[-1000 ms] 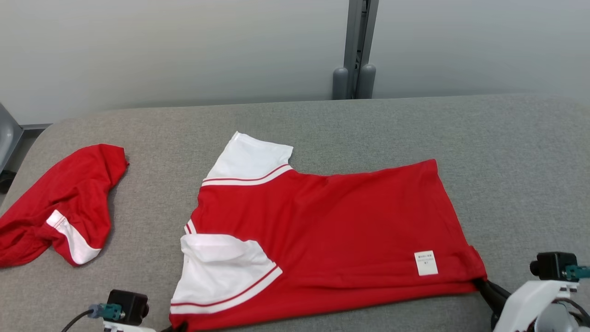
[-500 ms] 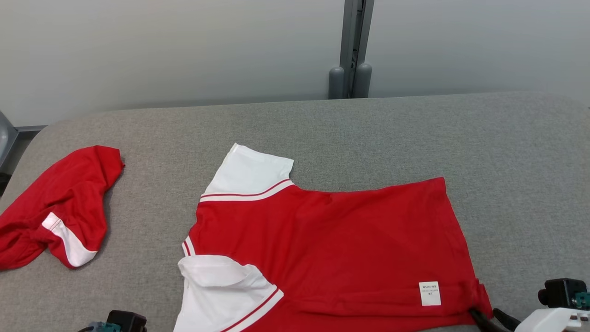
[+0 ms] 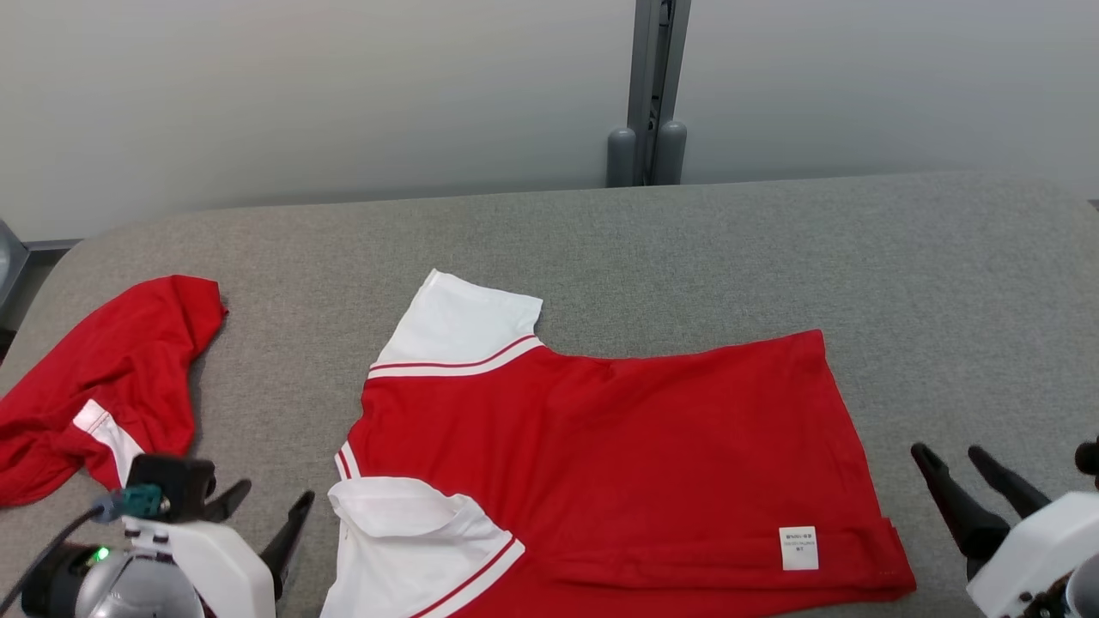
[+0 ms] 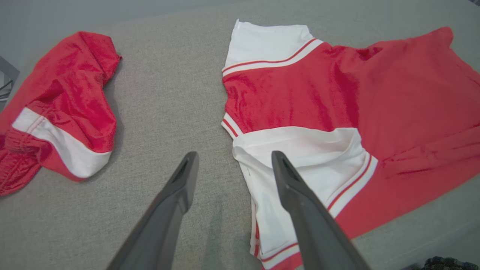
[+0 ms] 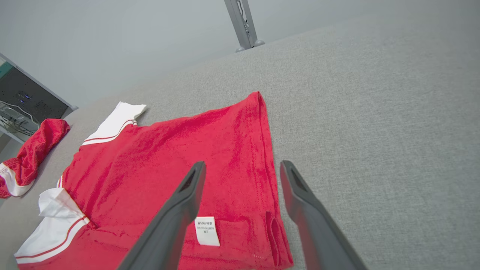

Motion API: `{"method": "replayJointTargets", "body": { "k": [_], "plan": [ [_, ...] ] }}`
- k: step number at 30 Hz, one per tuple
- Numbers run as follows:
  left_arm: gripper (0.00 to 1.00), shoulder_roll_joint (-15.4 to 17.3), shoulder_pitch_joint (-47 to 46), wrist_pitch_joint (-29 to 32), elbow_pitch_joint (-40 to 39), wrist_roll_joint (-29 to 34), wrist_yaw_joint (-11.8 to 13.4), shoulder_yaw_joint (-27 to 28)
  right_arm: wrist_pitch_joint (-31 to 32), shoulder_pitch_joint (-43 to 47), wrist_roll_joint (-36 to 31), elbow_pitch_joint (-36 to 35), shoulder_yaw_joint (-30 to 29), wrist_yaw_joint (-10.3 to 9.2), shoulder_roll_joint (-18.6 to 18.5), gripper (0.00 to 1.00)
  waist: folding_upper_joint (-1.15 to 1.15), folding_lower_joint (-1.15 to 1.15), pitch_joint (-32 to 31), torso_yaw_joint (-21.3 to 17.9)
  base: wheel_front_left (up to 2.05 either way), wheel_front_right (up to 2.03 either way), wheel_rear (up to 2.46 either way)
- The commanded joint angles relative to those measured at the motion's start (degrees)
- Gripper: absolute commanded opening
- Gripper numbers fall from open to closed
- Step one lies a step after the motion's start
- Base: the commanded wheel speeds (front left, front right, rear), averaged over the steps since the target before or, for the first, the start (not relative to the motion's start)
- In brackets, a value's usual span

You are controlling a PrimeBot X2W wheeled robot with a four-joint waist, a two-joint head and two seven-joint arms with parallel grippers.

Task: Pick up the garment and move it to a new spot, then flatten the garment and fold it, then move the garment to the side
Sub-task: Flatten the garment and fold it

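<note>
Head view: garment [image 3: 601, 455] beside left gripper [image 3: 275, 492], seemingly apart.

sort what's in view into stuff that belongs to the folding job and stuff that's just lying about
Belongs to the job:
red and white shirt, spread out on the grey table
left gripper and right gripper, both open, one beside each end of the shirt

Just lying about:
crumpled red garment at the table's left end
grey post behind the table
</note>
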Motion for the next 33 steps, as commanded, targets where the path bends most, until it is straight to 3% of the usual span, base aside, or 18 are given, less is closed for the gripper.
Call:
{"method": "replayJointTargets", "body": {
  "k": [1,7,15,22,27,33],
  "plan": [
    [1.00,-0.02,-2.61,0.22,0.43,0.66,-0.51,0.50,-1.54,-2.26,-1.56,0.46,-0.08,0.00,0.54,1.00,0.00,0.00,0.79,-0.23,0.00,0.00,0.00],
    [1.00,-1.68,-11.27,0.70,4.44,1.04,-4.37,1.00,-3.84,-10.04,-4.38,5.45,1.32,0.00,1.55,1.00,0.00,0.00,4.69,-1.24,0.00,0.00,0.00],
    [1.00,-5.18,-26.51,3.13,15.23,-2.19,-13.98,2.12,-7.03,-24.25,-7.26,16.01,2.79,0.01,4.00,1.00,0.00,0.00,12.93,-3.12,0.00,0.00,0.00],
    [1.00,-6.45,-39.41,8.34,25.80,-1.00,-21.79,-0.69,-7.41,-35.08,-7.32,26.51,4.58,0.00,4.73,1.00,0.00,0.00,19.07,-4.79,0.00,0.00,0.00],
    [1.00,-7.16,-46.16,11.63,32.40,-2.11,-24.21,-2.89,-6.23,-41.11,-6.01,31.10,8.15,0.00,5.22,1.00,0.00,0.00,22.44,-6.51,0.00,0.00,0.00],
    [1.00,-7.12,-51.43,12.84,36.29,-5.19,-24.73,-5.85,-5.82,-45.34,-4.24,33.70,12.79,0.00,5.70,1.00,0.00,0.00,25.51,-8.70,0.00,0.00,0.00]
  ]
}}
